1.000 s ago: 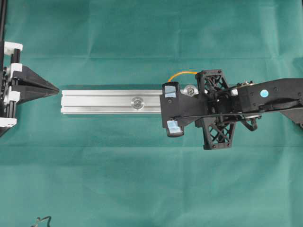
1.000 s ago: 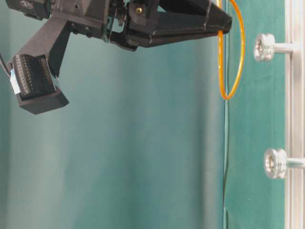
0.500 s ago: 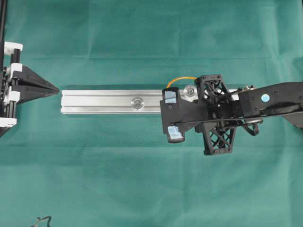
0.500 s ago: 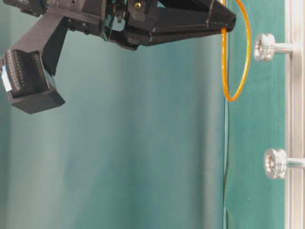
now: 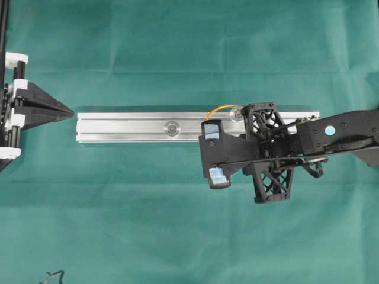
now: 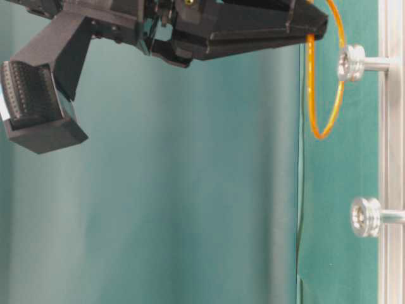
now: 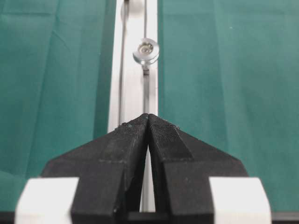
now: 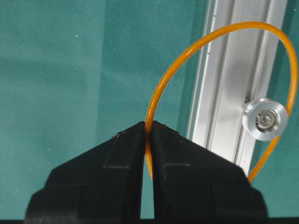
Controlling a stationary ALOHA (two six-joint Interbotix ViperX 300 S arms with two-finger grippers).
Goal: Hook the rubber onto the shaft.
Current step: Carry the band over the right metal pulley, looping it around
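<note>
The rubber (image 8: 247,24) is a thin orange loop pinched in my right gripper (image 8: 148,123), which is shut on it. It hangs above the right part of the silver rail (image 5: 124,127). Seen from the right wrist, the loop rings the silver shaft (image 8: 265,119). From table level the rubber (image 6: 311,82) hangs level with the shaft's head (image 6: 351,63), and I cannot tell whether they touch. From overhead only an orange arc (image 5: 220,108) shows beside the shaft (image 5: 238,113). My left gripper (image 5: 70,111) is shut and empty just off the rail's left end.
A second shaft (image 5: 172,128) stands mid-rail, also seen as the lower shaft (image 6: 364,216) from table level and the nearer shaft (image 7: 145,50) from the left wrist. Green cloth (image 5: 177,225) covers the table. A dark cable (image 5: 50,277) lies at the bottom left.
My right gripper has carried the rubber closer to the rail, so the loop now overlaps the shaft's head at table level. The left arm has not moved.
</note>
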